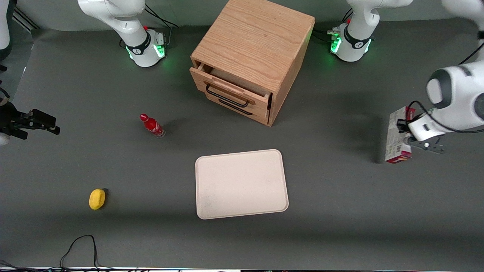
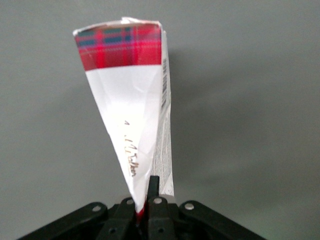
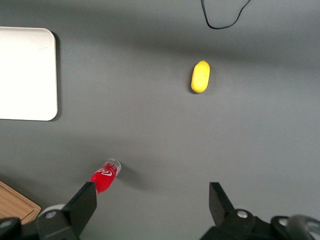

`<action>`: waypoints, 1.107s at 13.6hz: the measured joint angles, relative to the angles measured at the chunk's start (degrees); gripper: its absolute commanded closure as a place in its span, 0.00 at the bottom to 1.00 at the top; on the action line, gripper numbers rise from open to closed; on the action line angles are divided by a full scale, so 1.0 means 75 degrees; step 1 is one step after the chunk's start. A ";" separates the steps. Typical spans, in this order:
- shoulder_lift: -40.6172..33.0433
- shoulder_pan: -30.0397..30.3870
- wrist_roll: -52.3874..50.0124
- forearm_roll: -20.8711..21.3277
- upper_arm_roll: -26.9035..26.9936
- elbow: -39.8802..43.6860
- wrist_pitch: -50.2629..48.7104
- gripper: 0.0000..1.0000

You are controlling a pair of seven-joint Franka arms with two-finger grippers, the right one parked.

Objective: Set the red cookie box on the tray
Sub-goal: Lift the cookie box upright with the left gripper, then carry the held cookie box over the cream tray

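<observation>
My left gripper (image 1: 405,136) is shut on the red cookie box (image 1: 396,135), toward the working arm's end of the table. In the left wrist view the gripper (image 2: 145,199) pinches one end of the box (image 2: 130,115), whose white panel and red tartan end point away from it over bare grey table. The box's shadow falls on the table beside it, toward the tray. The pale beige tray (image 1: 242,185) lies flat near the table's middle, nearer to the front camera than the cabinet, with nothing on it. Its corner (image 3: 25,75) shows in the right wrist view.
A wooden drawer cabinet (image 1: 251,56) stands above the tray in the front view, its top drawer slightly open. A small red bottle (image 1: 152,125) and a yellow object (image 1: 97,198) lie toward the parked arm's end. A black cable (image 1: 79,245) loops at the table's near edge.
</observation>
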 measured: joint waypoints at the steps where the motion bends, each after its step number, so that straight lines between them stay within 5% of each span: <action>1: -0.0202 -0.0007 -0.0006 0.0003 0.0001 0.0866 -0.1120 1.00; 5: -0.0384 -0.0242 -0.0259 0.0144 -0.0008 0.3732 -0.3972 1.00; 8: -0.0269 -0.0610 -0.1070 0.0136 -0.0175 0.4207 -0.4318 1.00; 12: 0.0635 -0.0791 -0.4000 0.0087 -0.1993 0.4786 -0.4138 1.00; 15: 0.2547 -0.0941 -0.6381 0.0097 -0.3503 0.6331 -0.3455 1.00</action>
